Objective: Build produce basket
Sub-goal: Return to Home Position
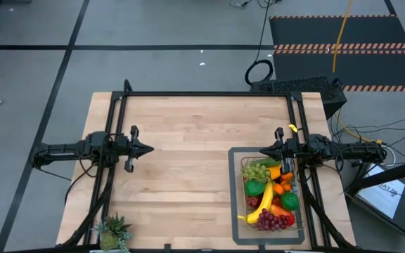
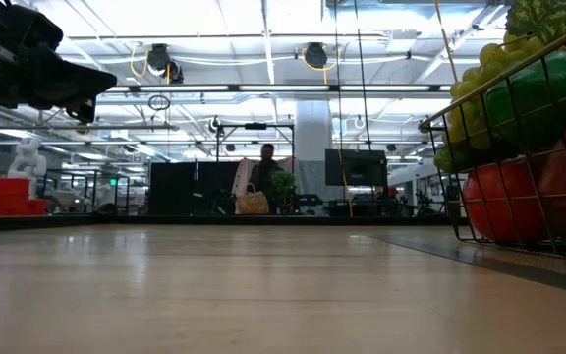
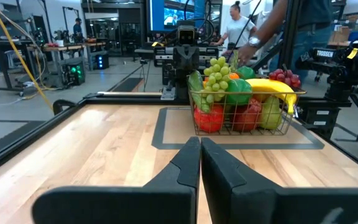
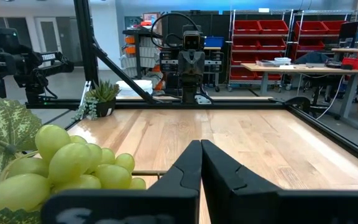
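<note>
High view is showing you the basket [image 1: 243,204] standing on the flat grey tray [image 1: 234,211], at the right side of the desk [image 1: 188,140]. The produce [image 1: 264,200] is lying inside it in a full heap, with a banana across the middle, green grapes [image 1: 256,171] at one end and red grapes [image 1: 273,221] at the other. No fruit is lying loose on the desk, so the filling seems finished.

I am judging the toy fruits to be light, hard and smooth. The round ones are probably slipping and rolling easily, so you are doing better to take them across the middle. The grape bunches are bumpy and are giving more grip. The basket is looking like stiff wire, and the top rim wire would be the safest place for taking hold. With this load it may be tipping if you are lifting it from one side only.

The right gripper [image 1: 261,151] is hanging over the tray's edge, just beside the end with the green grapes. Its fingers are pressing together and carrying nothing, as the right wrist view is showing. The left gripper [image 1: 152,148] is waiting over the bare left half of the desk, well apart from the basket. Its fingers are also together and empty.
</note>
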